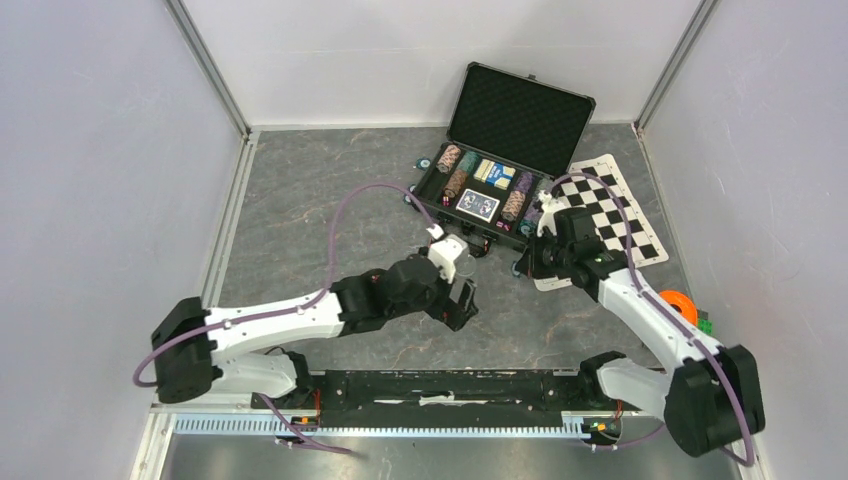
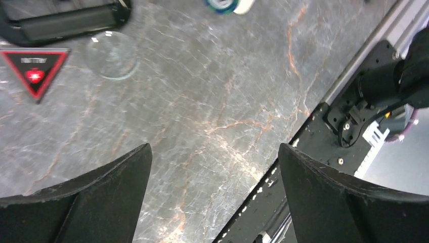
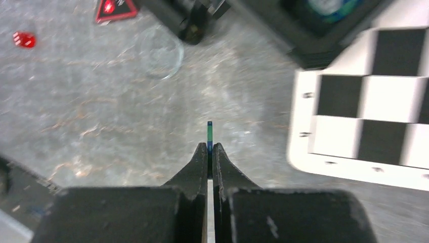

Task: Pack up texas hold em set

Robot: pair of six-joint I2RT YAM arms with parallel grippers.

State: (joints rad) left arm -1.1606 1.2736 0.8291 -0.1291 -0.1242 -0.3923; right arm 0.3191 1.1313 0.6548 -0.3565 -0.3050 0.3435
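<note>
The black case (image 1: 520,115) lies open at the back, its tray holding rows of striped chips (image 1: 449,158) and a blue card deck (image 1: 478,204). My right gripper (image 3: 209,146) is shut on a thin green-and-blue poker chip (image 3: 209,130), held edge-on just above the table in front of the case. My left gripper (image 2: 215,152) hangs open over bare table near the front rail, nothing between its fingers. A red triangular marker (image 2: 34,71) and a small red die (image 3: 24,39) lie on the table near the case's front. The held chip (image 2: 225,5) shows at the top edge.
A checkered mat (image 1: 610,215) lies right of the case, close to my right gripper. A clear round disc (image 2: 112,54) rests beside the triangular marker. An orange ring (image 1: 678,305) sits at the right by the wall. The black base rail (image 1: 450,385) runs along the near edge.
</note>
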